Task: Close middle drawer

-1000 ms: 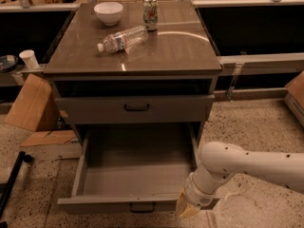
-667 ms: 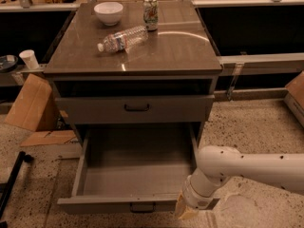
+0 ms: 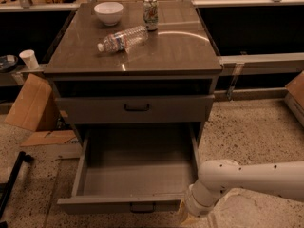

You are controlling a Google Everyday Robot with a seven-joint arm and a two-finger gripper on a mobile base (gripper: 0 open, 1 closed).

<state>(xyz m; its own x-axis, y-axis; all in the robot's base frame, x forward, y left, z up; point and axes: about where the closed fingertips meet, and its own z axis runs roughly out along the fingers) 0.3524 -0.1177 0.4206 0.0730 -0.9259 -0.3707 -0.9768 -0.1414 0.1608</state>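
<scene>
The middle drawer [image 3: 135, 175] is found drawn fully out, its box bare, below the top drawer [image 3: 95, 110]. The arm [image 3: 256, 177] is placed at its front right corner, with the pincer [image 3: 186, 216] just beside the front panel; whether it is wide or narrow cannot be told. Approach is judged in hand. A level inward push on the front is called for next.

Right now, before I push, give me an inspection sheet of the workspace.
Surface: cabinet top holds a white bowl, an upright can and a water bottle on its side.
Job's things: middle drawer pulled far out, box bare.
Clutter: cardboard and a paper cup left of the cabinet.
Grippers: gripper low by the drawer's front right corner.
Cables: nothing seen.
Surroundings: speckled floor; top drawer above.
</scene>
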